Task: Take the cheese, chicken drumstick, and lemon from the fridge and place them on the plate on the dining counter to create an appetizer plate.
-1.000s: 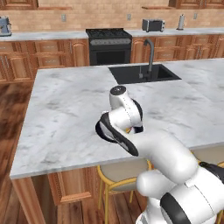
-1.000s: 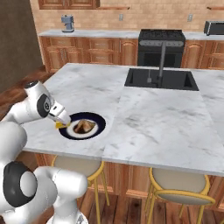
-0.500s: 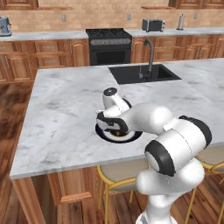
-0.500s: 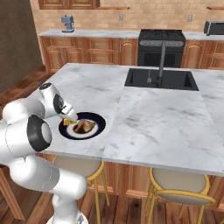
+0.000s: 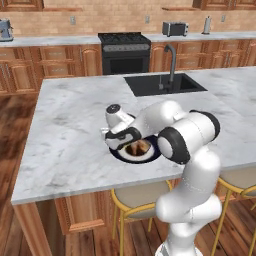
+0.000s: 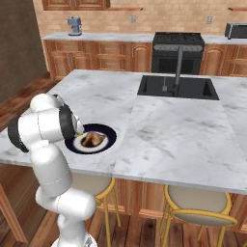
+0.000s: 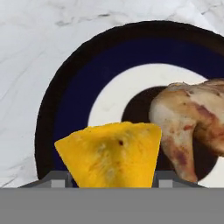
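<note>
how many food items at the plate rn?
2. The chicken drumstick lies on the plate. The cheese is between the pincer fingers just above the plate's rim. No lemon visible; the arm could hide part of the plate.

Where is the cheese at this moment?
In the hand view, the cheese sits between the gripper's fingertips, over the plate's navy rim, left of the chicken drumstick.

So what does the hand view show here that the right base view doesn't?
Hand view: the cheese, a yellow wedge held between the gripper tips, just above the plate's navy rim. Right base view: the dining counter's black sink, the oven range and stools, with the arm bent over the plate. Both: the plate with the chicken drumstick on it, on the marble top.
</note>
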